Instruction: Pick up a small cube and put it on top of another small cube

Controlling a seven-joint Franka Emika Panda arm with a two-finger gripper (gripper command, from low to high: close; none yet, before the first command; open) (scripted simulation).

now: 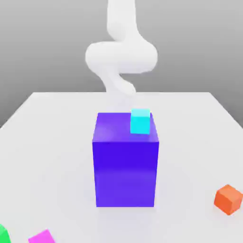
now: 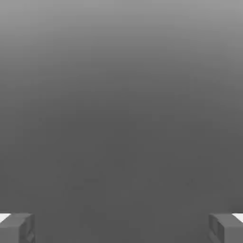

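Gripper (image 2: pixel 121 228): we see jaws wide apart, nothing held.
Cyan cube (image 1: pixel 140 121): atop blue block (image 1: pixel 126 166), near its right edge.
Orange cube (image 1: pixel 228 199): table (image 1: pixel 47 142) right edge.

A small cyan cube (image 1: pixel 140 121) is seen upright on top of the large purple block (image 1: pixel 125 161) — near its edge on the exterior view's right. Three more small cubes lie on the white table — orange (image 1: pixel 228 199), magenta (image 1: pixel 42 237) and green (image 1: pixel 4 234).

Your arm (image 1: pixel 121 54) is plain white throughout, built of smooth, rounded, bulbous segments with no markings you could read. Your pincer (image 2: pixel 121 228) ends in two blocky dark grey fingertips (image 2: pixel 16 228), each with a white patch at its outer corner.
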